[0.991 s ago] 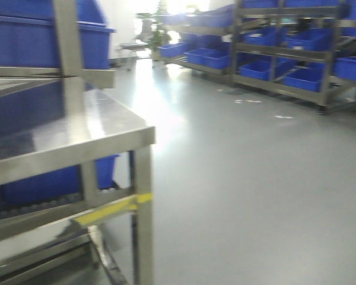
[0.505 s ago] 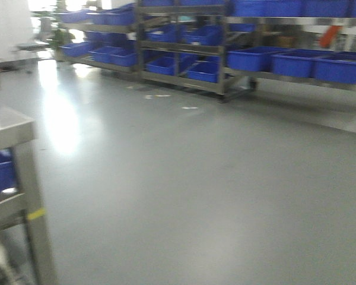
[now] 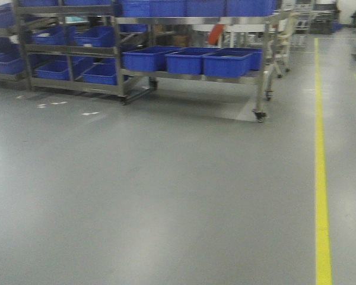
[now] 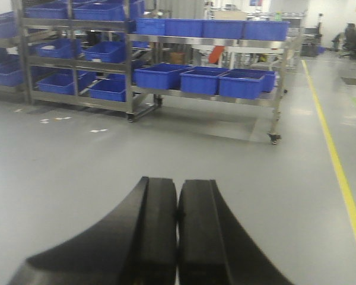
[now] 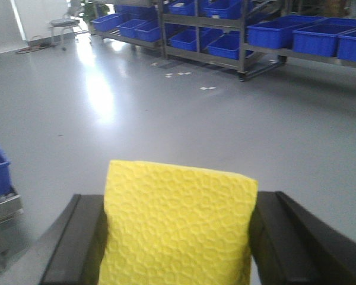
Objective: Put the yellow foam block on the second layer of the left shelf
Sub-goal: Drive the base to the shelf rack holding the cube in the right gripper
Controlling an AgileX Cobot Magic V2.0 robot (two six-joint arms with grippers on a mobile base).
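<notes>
The left tool (image 4: 178,189) points forward, its two black fingers pressed flat together with nothing between. The right tool (image 5: 179,205) clamps the block (image 5: 177,231) from both sides.

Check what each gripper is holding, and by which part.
Right gripper clamps the yellow foam block by its two opposite side faces, a finger on each. Left gripper is shut with nothing between its fingers.

The yellow foam block (image 5: 177,228) is bright yellow, its facing side finely dimpled in a honeycomb pattern; it stands upright, slightly skewed, clamped by the right tool (image 5: 177,237), black fingers (image 5: 77,237) pressing at its 9 and 3 o'clock sides
</notes>
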